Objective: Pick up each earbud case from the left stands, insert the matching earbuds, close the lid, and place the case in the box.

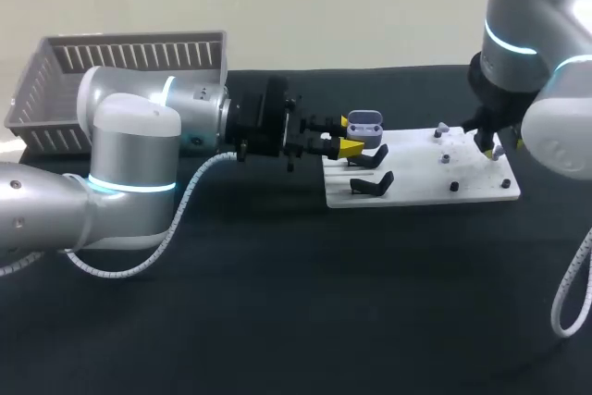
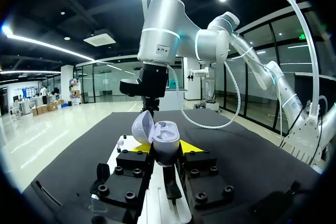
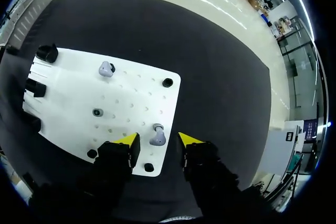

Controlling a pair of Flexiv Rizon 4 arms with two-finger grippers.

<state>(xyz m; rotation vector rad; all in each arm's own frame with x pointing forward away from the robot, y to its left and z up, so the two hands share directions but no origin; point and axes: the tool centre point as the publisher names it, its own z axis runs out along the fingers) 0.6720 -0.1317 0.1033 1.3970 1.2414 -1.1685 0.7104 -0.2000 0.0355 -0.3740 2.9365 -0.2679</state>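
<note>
The left tool (image 2: 165, 147) has blocky black fingers studded with bolts and tipped in flat yellow wedges. It is clamped on the earbud case (image 2: 164, 142), with a finger pressed to each side of the case's lower body. The case is smooth, rounded, pale lavender-grey plastic. It stands upright between the fingers, its domed lid hinged open to one side and two hollow sockets showing in its top face. Under this tool lie two black hooked stands (image 1: 371, 169) at the near end of a flat white board (image 1: 416, 193).

The right tool (image 3: 158, 145) points straight down at the far end of the same board, its fingers spread apart. A small glossy lavender earbud (image 3: 157, 136) sits on a peg between the yellow tips, touching neither of them. Ahead of this tool, across rows of shallow holes and a few short black pegs, a second earbud (image 3: 106, 68) of the same colour rests on the board. The board lies on the matte black table (image 1: 277, 302). Behind the left arm stands the box (image 1: 65, 67), a grey plastic basket with slatted walls.
</note>
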